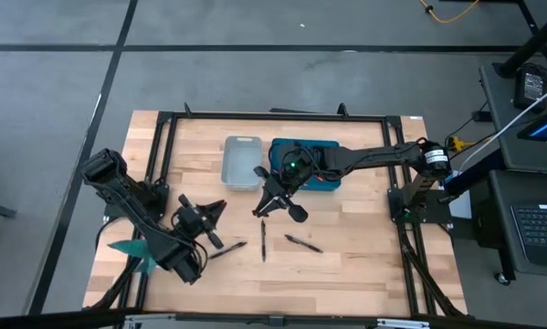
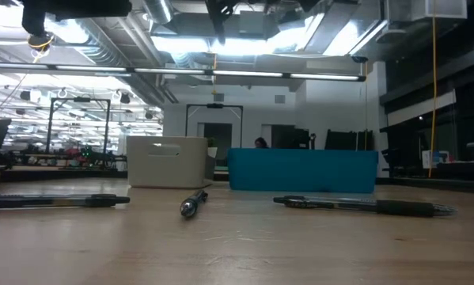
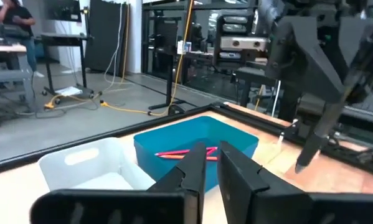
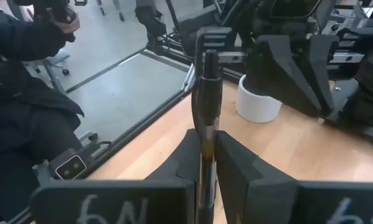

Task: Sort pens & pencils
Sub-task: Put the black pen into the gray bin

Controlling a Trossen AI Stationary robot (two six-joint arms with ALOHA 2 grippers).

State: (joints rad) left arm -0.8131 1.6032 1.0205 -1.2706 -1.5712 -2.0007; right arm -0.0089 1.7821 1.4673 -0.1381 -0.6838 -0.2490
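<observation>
We see the white bin (image 1: 242, 163) and the blue bin (image 1: 307, 163) side by side at the far middle of the table (image 1: 364, 265), blocking passage there. The right arm stretches over the blue bin, its gripper (image 1: 266, 205) with a pen (image 4: 206, 118) hanging above the table's centre. Three pens (image 1: 263, 239) lie scattered near the front. The left gripper (image 1: 214, 212) crowds the left side. The right front corner lies bare.
</observation>
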